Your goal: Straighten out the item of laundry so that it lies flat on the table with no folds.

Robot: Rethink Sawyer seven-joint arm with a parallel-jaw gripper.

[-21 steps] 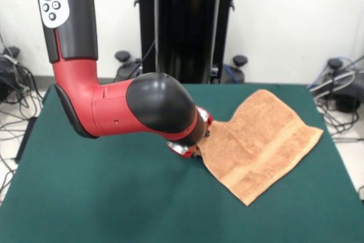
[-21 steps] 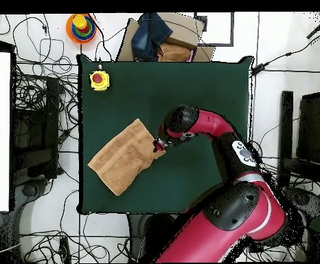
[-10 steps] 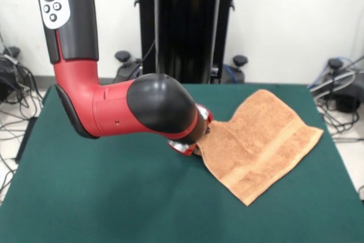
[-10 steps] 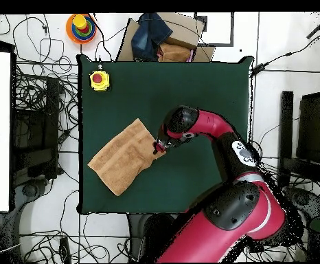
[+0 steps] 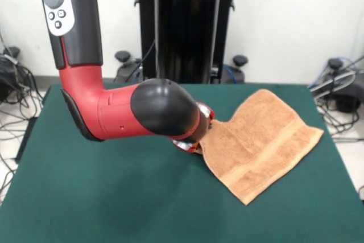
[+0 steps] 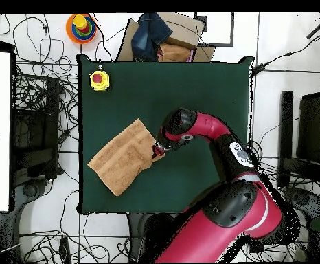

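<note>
The item of laundry (image 5: 261, 140), an orange-tan towel with a woven stripe band, lies on the right half of the green table (image 5: 102, 197). Most of it is spread out, and its left corner rises off the cloth toward my gripper (image 5: 200, 143). My bulky red and black wrist hides most of the gripper there. From overhead, the gripper (image 6: 157, 151) sits at the right corner of the towel (image 6: 125, 157) and looks shut on its edge. The table (image 6: 190, 89) is far larger than the towel.
A yellow box with a red button (image 6: 99, 80) stands on a table corner. Beyond the table edge are a cardboard box with clothes (image 6: 163, 41) and a ring-stacking toy (image 6: 81, 27). Cables cover the floor around the table.
My arm has shifted a little, rightward in the front view, carrying the gripper and the towel's held corner a short way. The rest of the towel has not moved.
</note>
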